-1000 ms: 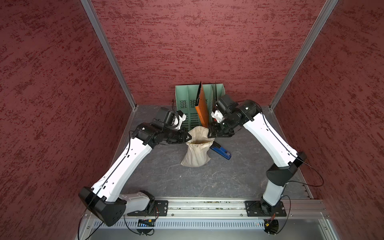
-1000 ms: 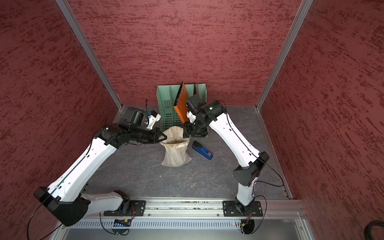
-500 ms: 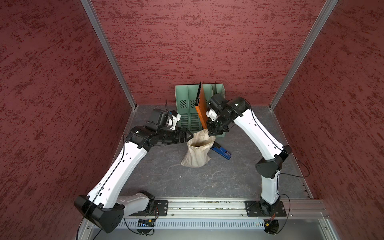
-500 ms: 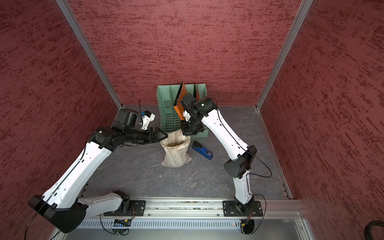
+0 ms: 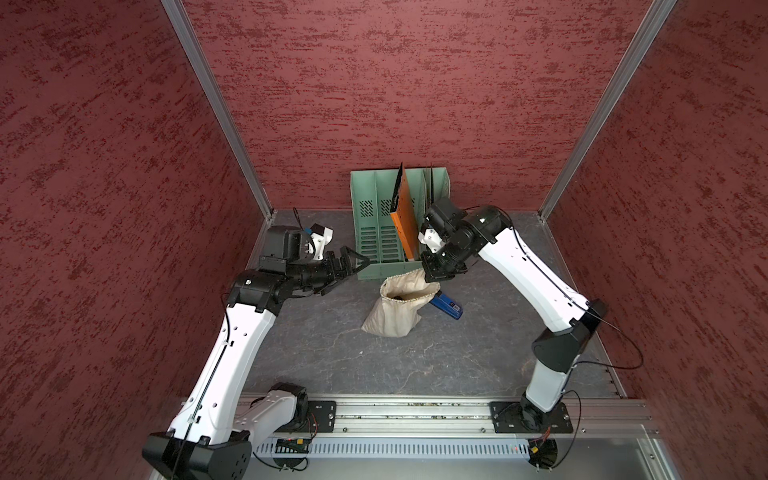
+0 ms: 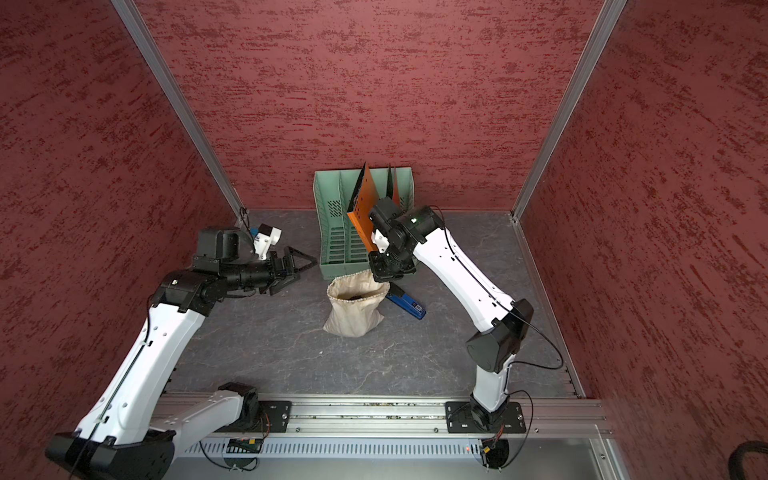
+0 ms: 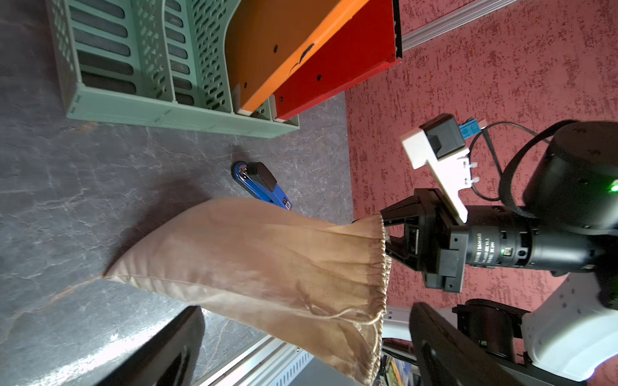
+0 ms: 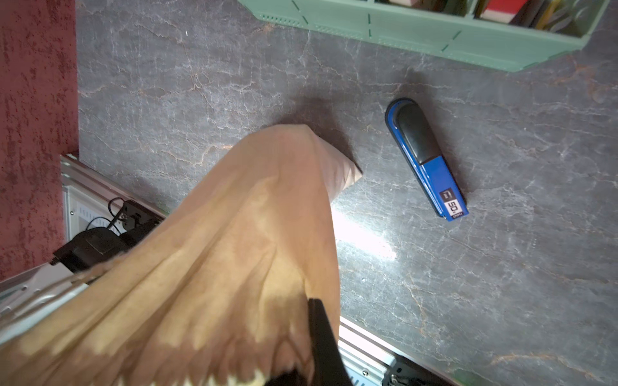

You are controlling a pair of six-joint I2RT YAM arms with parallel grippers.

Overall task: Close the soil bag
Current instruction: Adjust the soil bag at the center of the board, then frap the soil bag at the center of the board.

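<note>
So the right gripper (image 5: 432, 270) had its fingers pinched tight on the gathered rim of the soil bag (image 5: 395, 311), at roughly 1 o'clock of the bag's mouth; the left wrist view showed the hem bunched right between the jaws. The left gripper (image 5: 347, 273) had its fingers spread wide with nothing in them, hanging clear of the bag at about 9 o'clock from the mouth. The bag itself stood on the grey table (image 5: 332, 365) near the middle, mouth gaping, dark stuff visible inside in both top views; a thin drawstring (image 7: 334, 314) dangled loose off the hem. A blue stapler (image 5: 446, 305) lay just beside the bag at 3 o'clock, one end hidden behind it; the green file rack (image 5: 374, 237) sat near it at 12 o'clock, with an orange board (image 5: 403, 216) standing in it.
</note>
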